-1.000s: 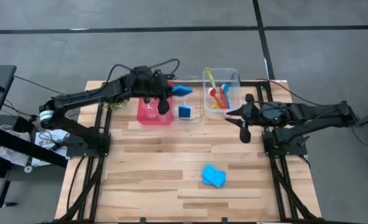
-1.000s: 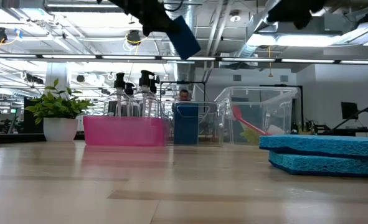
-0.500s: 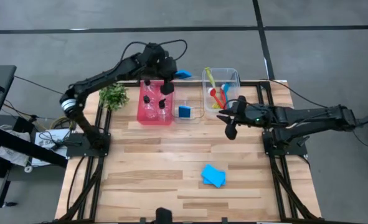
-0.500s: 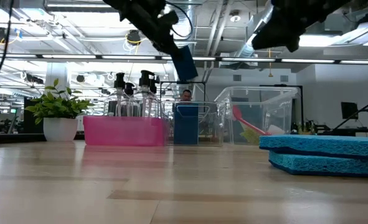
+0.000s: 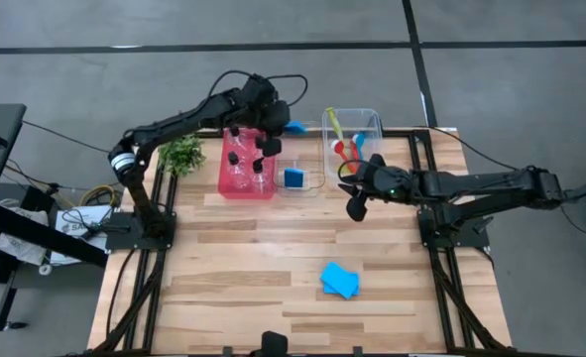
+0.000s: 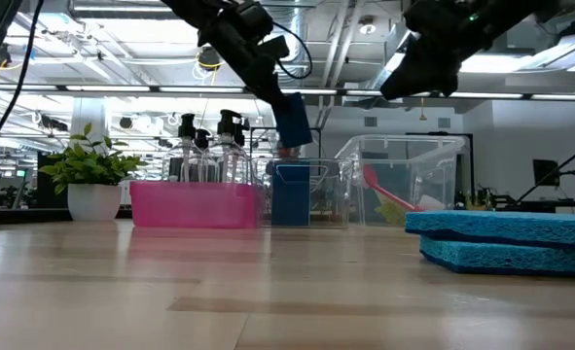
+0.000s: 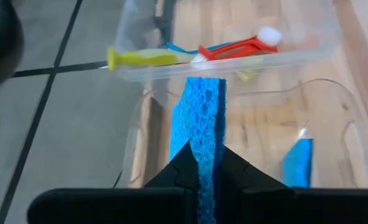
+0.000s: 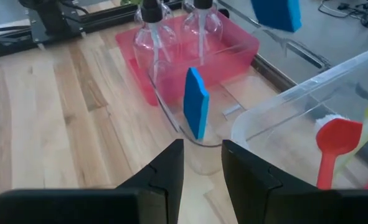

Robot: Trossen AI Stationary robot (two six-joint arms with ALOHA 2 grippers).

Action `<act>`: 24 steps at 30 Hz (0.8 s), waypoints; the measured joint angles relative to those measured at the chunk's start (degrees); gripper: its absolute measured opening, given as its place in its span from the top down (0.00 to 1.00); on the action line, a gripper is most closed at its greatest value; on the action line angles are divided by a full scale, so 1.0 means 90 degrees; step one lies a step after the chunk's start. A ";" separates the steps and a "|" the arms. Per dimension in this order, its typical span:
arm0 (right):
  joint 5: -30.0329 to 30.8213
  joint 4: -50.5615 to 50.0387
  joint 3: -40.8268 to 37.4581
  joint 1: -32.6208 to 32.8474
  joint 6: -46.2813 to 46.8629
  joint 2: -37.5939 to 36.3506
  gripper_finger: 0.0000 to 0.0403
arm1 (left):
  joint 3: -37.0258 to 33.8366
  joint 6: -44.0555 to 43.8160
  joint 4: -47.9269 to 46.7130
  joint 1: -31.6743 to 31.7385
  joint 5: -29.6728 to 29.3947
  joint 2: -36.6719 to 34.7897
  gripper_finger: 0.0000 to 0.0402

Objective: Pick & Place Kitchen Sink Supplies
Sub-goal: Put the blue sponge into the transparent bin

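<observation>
Fingers of the left gripper (image 7: pixel 207 163) are pressed tight on a blue sponge (image 7: pixel 200 134), which stands on edge between the two pads and sticks out past the tips. In the high view this gripper (image 5: pixel 285 127) hangs over the back of the table, with the held sponge above the far end of the small clear bin (image 5: pixel 295 177) that sits between the red bin (image 5: pixel 243 188) and the larger clear bin (image 5: pixel 354 119). A second blue sponge (image 5: pixel 293 178) stands upright inside that small clear bin, below the held one.

The right gripper (image 8: pixel 201 163) has its fingers a narrow gap apart, with nothing between them; it hovers over bare table just in front of the larger clear bin, pointing toward the small bin and its upright sponge.

Clear bottles with black caps (image 5: pixel 241 159) stand in the red bin. Red, blue and yellow-green brushes (image 5: pixel 347 151) lie in the larger clear bin. Two more blue sponges (image 5: pixel 339 280) lie stacked flat on the table near its front, well apart from both grippers. A leafy green plant (image 5: pixel 181 154) stands left of the red bin.
</observation>
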 joint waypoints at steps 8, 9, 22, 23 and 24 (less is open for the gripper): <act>0.0000 0.0152 0.0000 -0.0054 -0.0002 0.0001 0.75 | -0.0341 0.0002 0.0223 -0.0180 -0.0079 0.0001 0.95; 0.0000 0.0145 0.0000 -0.0054 -0.0001 0.0001 0.75 | -0.0373 0.0002 0.0249 -0.0177 -0.0086 0.0034 0.95; -0.0005 0.0143 0.0000 -0.0003 0.0167 0.0001 0.75 | -0.0444 0.0169 0.0509 -0.0222 -0.0126 0.0830 0.95; -0.0005 0.0143 0.0000 0.0008 0.0169 0.0001 0.75 | -0.0444 0.0194 0.0510 -0.0222 -0.0141 0.0855 0.95; -0.0007 0.0143 0.0000 0.0009 0.0170 0.0001 0.75 | -0.0444 0.0231 0.0506 -0.0219 -0.0165 0.0879 0.95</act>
